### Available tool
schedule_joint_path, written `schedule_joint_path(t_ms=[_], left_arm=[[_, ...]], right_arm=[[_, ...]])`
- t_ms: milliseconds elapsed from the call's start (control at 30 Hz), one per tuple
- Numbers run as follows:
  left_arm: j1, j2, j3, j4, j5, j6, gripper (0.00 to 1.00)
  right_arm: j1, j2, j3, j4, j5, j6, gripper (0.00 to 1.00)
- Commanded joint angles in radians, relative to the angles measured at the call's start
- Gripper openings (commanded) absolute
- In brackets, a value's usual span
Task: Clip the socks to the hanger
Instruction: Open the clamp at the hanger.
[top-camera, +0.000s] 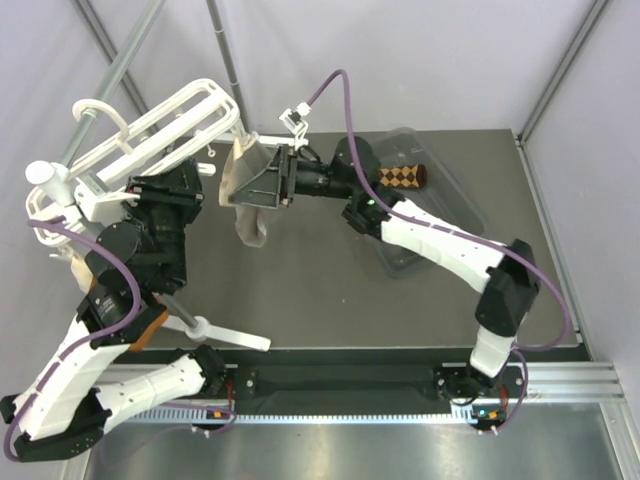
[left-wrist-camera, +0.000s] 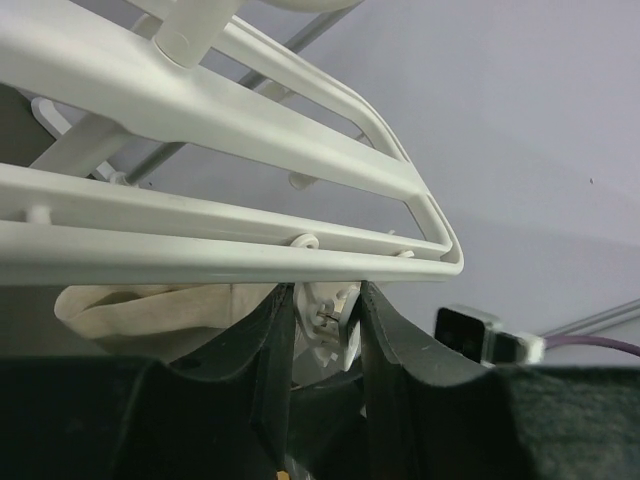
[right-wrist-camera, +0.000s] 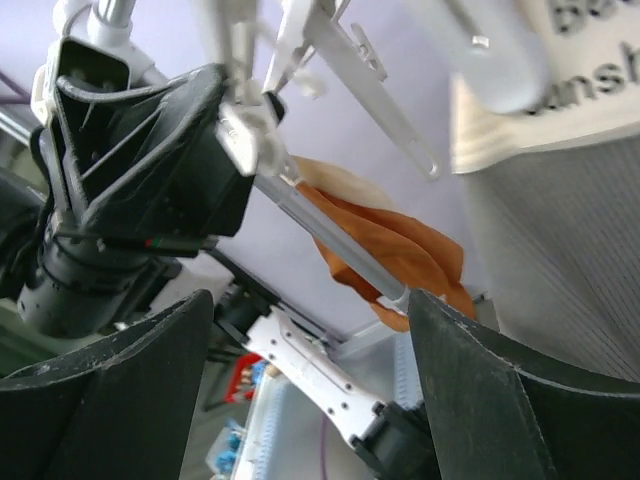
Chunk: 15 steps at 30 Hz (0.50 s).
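1. My left claw is closed to a narrow gap around one small white clip. The clip sits between the claw's fingertips, right under the white hanger, and it fills the gap.
2. I judge this squeeze is meant to open the clip. It should press square on the clip's tail ends so the mouth opens rather than twisting aside.
3. My right claw is spread wide and grips nothing. A grey ribbed sock hangs beside its right finger. I cannot tell whether the two touch, but it is the sock wanted.
4. The only argyle sock I can see lies behind the right claw, past its wrist. It sits in a clear tub on the counter.
5. To do this well, I would pinch the grey sock near its cuff edge, leaving a free lip of fabric ahead of the fingertips.
6. I would then feed the lip into the opened clip from below.
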Motion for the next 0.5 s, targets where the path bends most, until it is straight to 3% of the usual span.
schedule_joint_path(t_ms=[0,167,333,467], left_arm=[[0.003,0.011,0.042,-0.035,-0.001,-0.029,0.0],[0.003,0.036,0.072,-0.141,0.003,-0.109,0.0],[0.003,0.063,0.119,-0.244,0.03,-0.212,0.0],[0.003,0.07,0.131,-0.301,0.042,-0.276,0.0]], right_arm=[[-0.012,-0.139,0.014,-0.254,0.029,-0.336,0.78],[-0.01,-0.208,0.026,-0.385,0.074,-0.602,0.67],[-0.01,-0.132,0.204,-0.449,0.06,-0.642,0.5],[0.015,-0.099,0.233,-0.417,0.045,-0.734,0.49]])
